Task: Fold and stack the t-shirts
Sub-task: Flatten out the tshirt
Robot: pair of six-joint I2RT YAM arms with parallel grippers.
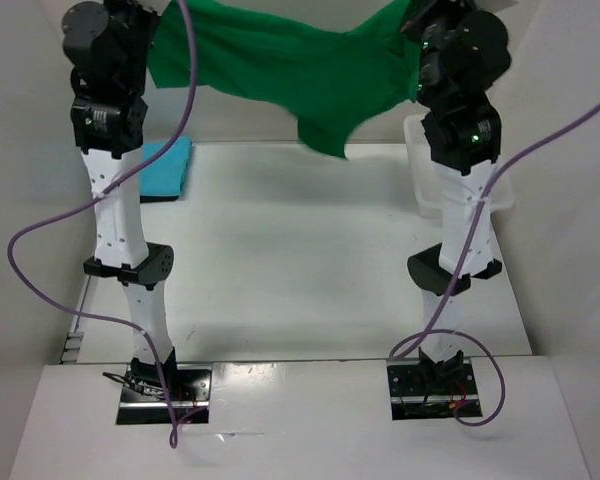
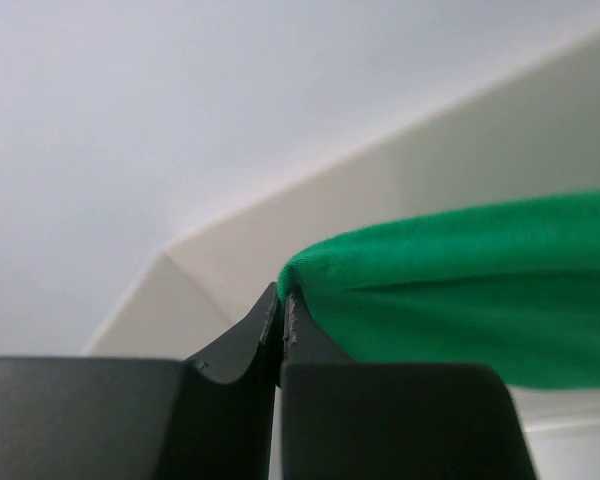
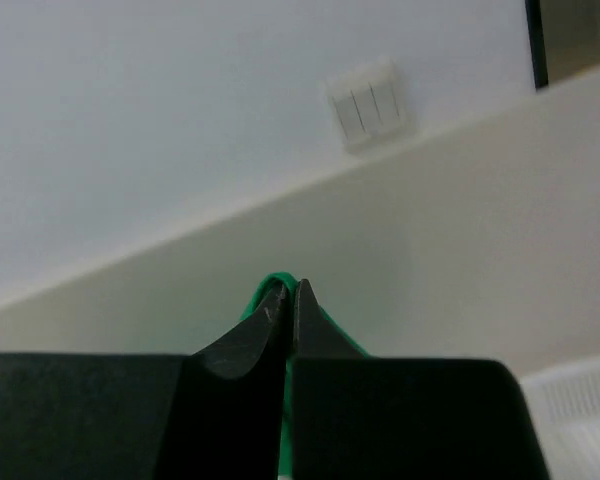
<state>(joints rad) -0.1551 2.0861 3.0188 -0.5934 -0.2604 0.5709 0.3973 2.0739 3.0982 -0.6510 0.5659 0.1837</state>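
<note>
T-shirt (image 1: 300, 80) hangs above table (image 1: 300, 250), basket (image 1: 420, 185) at right

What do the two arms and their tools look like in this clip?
Both are white links with black joint housings: left arm, right arm. A purple cable trails down each to black base plates. A green t-shirt hangs between the two arms. The left tool and right tool each have two black tapering fingers.

A white tabletop (image 1: 300, 260) fills the middle of the overhead view. A folded turquoise t-shirt (image 1: 168, 162) lies flat near its far left corner. A white basket (image 1: 423, 175) stands at the far right edge, well apart from the shirt and partly hidden.
</note>
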